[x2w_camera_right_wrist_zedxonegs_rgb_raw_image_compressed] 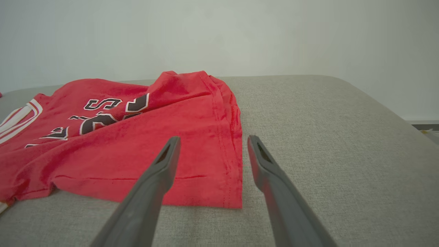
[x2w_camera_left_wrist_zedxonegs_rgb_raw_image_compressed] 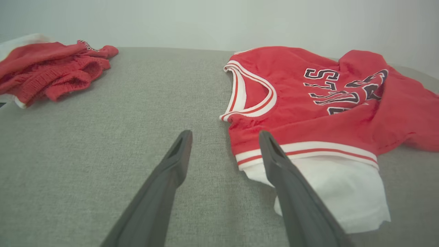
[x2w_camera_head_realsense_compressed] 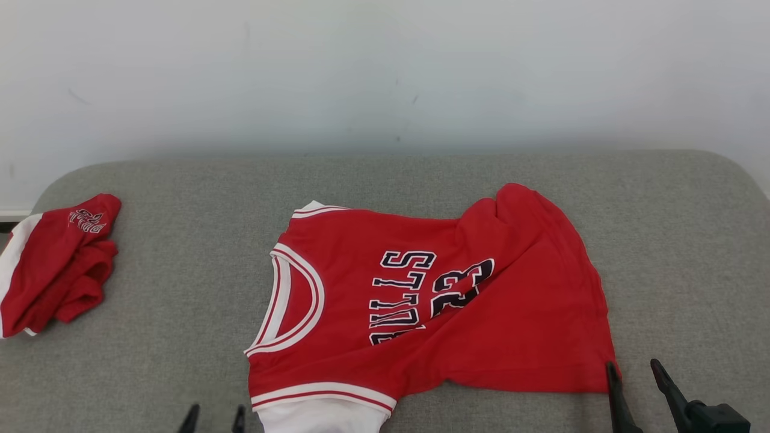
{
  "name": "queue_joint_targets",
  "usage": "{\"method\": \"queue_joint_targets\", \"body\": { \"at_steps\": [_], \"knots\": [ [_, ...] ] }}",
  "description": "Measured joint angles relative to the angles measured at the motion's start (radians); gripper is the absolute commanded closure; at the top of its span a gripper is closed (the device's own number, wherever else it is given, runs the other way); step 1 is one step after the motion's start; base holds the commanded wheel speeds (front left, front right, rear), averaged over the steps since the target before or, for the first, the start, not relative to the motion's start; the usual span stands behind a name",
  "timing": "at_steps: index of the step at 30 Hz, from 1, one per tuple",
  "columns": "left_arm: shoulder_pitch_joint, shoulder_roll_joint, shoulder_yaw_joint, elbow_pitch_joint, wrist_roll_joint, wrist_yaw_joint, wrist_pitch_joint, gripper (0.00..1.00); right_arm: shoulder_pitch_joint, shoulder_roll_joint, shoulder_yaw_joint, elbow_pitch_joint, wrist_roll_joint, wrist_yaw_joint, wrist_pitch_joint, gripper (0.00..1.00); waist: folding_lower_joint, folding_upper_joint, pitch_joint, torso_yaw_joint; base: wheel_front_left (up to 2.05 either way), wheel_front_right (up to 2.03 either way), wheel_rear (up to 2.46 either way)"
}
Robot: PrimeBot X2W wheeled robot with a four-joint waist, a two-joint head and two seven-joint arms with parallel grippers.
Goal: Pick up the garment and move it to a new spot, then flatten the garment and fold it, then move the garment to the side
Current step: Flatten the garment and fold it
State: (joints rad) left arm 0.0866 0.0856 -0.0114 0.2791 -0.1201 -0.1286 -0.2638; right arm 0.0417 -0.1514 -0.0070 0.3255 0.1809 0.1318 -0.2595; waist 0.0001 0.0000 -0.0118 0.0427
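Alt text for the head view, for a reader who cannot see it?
A rumpled red jersey with white trim and dark lettering lies on a grey fabric surface, neck to the left. A bundled red garment sits at far left; the left gripper and right gripper, both open, rise from the bottom edge.

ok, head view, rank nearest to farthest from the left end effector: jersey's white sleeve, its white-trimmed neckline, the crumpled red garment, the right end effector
From the left end effector:
1. white fabric sleeve of the red jersey, just right
2. white-trimmed round neckline, ahead-right
3. crumpled red fabric garment, far left
4. right end effector, lower right
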Motion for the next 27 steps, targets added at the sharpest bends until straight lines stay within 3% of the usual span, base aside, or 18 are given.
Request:
{"method": "queue_joint_targets", "body": {
  "at_steps": [11, 27],
  "knots": [
    [-0.021, 0.044, -0.208, 0.107, -0.065, -0.002, 0.0, 0.0, -0.121, -0.038, -0.01, 0.219, -0.006, 0.0, 0.003, 0.0, 0.0, 0.0001, 0.05, 0.011, 0.0, 0.0, 0.0],
    [-0.115, 0.057, -0.265, 0.207, -0.12, -0.002, 0.0, 0.0, -0.27, -0.052, 0.054, 0.437, 0.048, 0.0, -0.002, 0.0, 0.0001, 0.0001, 0.092, 0.008, 0.0, 0.0, 0.0]
  ]
}}
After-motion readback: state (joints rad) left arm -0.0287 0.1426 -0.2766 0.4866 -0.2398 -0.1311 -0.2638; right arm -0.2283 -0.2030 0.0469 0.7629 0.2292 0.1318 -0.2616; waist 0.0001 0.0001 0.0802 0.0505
